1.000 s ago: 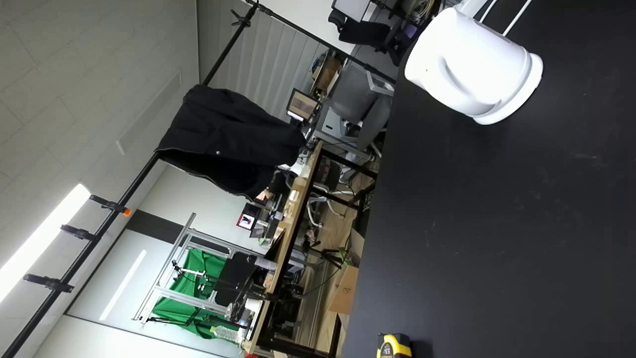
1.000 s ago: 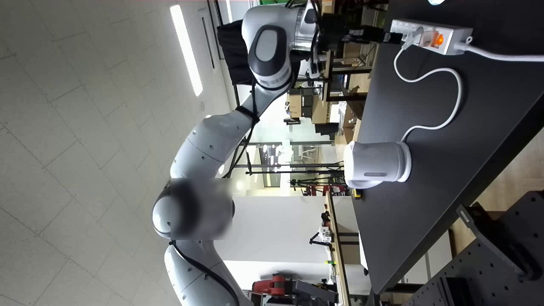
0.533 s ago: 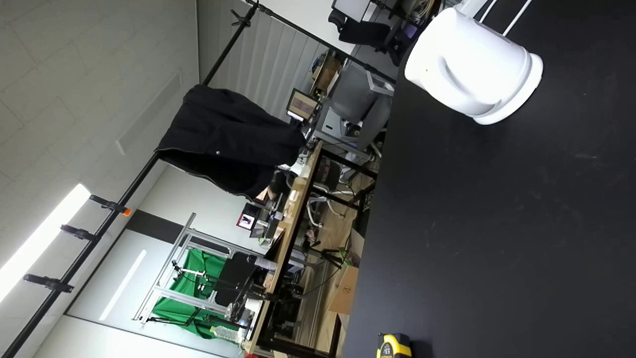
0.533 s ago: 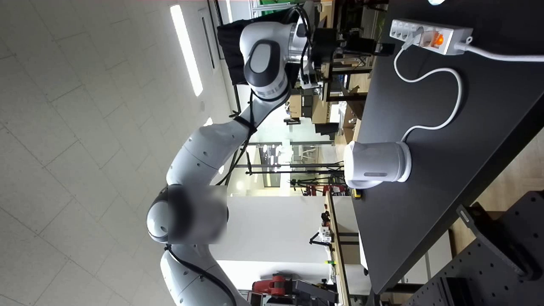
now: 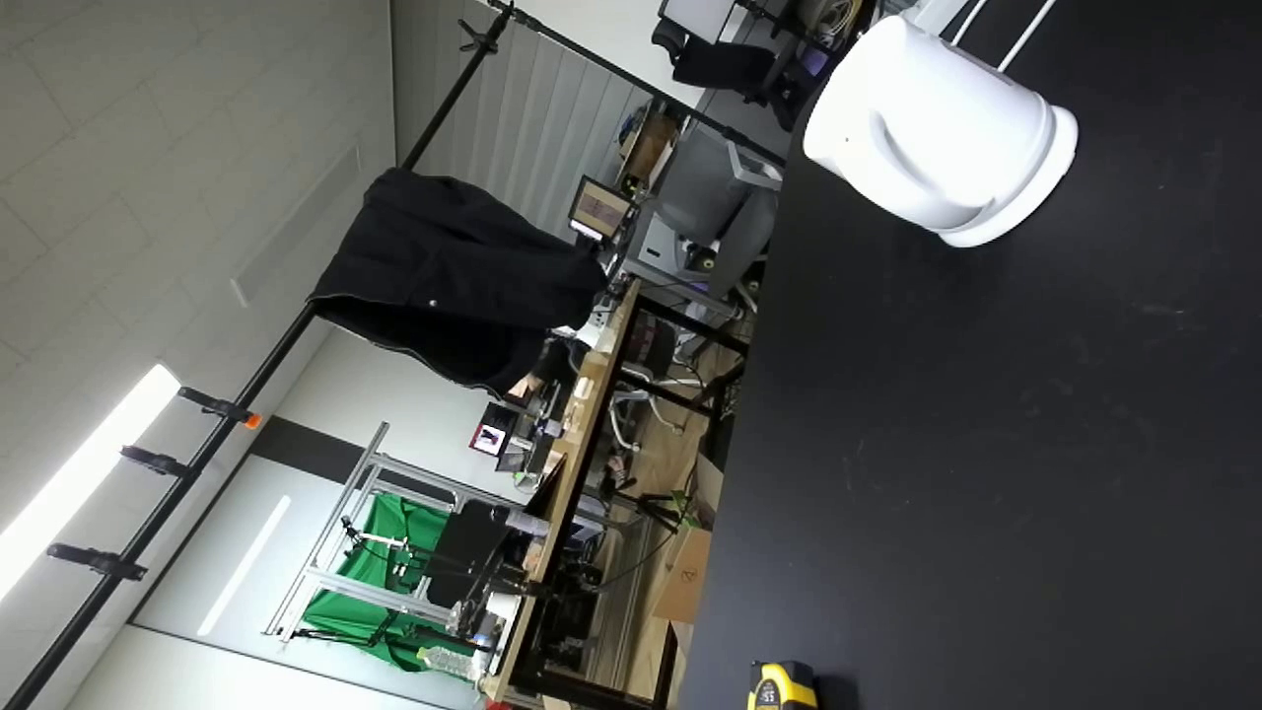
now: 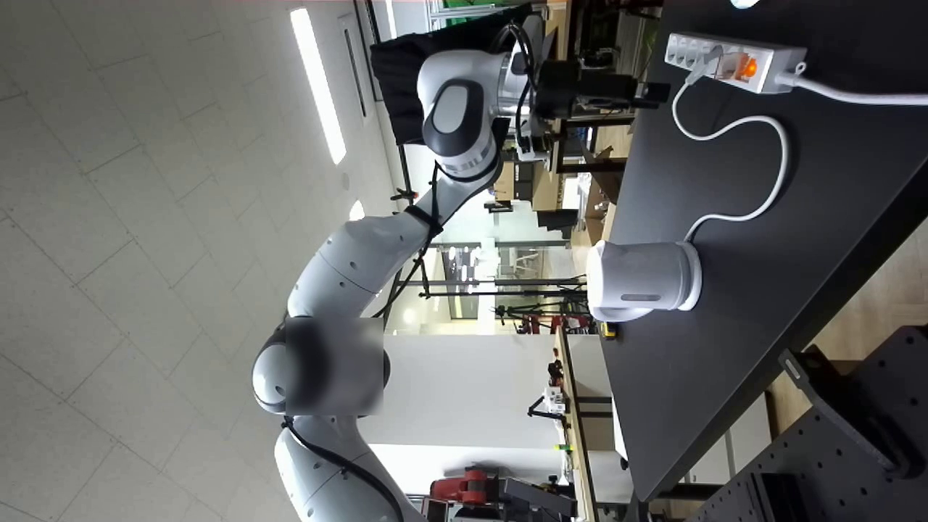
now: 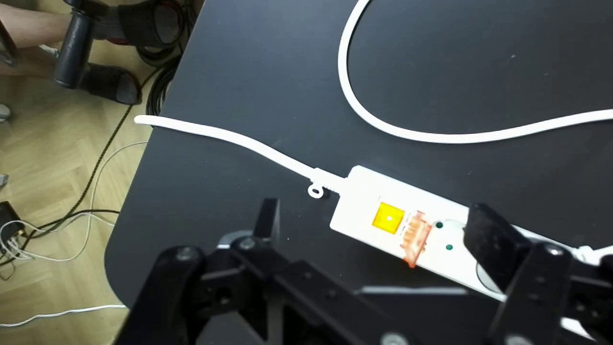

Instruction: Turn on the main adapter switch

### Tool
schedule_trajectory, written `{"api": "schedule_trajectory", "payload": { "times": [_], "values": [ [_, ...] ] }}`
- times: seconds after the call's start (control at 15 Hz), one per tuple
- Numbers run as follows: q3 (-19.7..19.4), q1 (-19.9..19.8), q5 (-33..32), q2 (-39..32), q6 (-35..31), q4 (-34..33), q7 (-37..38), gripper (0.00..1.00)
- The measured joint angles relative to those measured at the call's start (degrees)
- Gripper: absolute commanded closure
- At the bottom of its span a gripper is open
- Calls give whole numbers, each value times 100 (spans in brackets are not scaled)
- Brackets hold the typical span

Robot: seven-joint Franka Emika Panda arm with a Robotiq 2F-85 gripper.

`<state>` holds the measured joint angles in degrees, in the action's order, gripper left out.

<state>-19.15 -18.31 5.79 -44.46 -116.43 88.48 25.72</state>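
The main adapter is a white power strip lying on the black table in the wrist view, its far end hidden behind a finger. Its square switch glows yellow; in an exterior view the lit switch looks orange. Beside the switch, a clear orange flap stands across the strip. My gripper is open above the strip, nothing between its fingers, one finger each side of the switch in the picture. An exterior view shows the gripper raised off the strip, apart from it.
A white kettle stands on the table, its white cord looping to a plug in the strip. A thick white cable runs over the table edge. A yellow tape measure lies near an edge. Someone's feet show beyond the table.
My gripper has drawn up and away from the strip, and its fingers have spread from shut to open. The switch is lit in every frame; strip and kettle have not moved.
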Motion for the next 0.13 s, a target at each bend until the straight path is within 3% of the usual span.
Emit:
{"api": "schedule_trajectory", "payload": {
  "times": [0.13],
  "values": [
    [0, -3, 0, -5, 0, 0, 0, 1]
  ]
}}
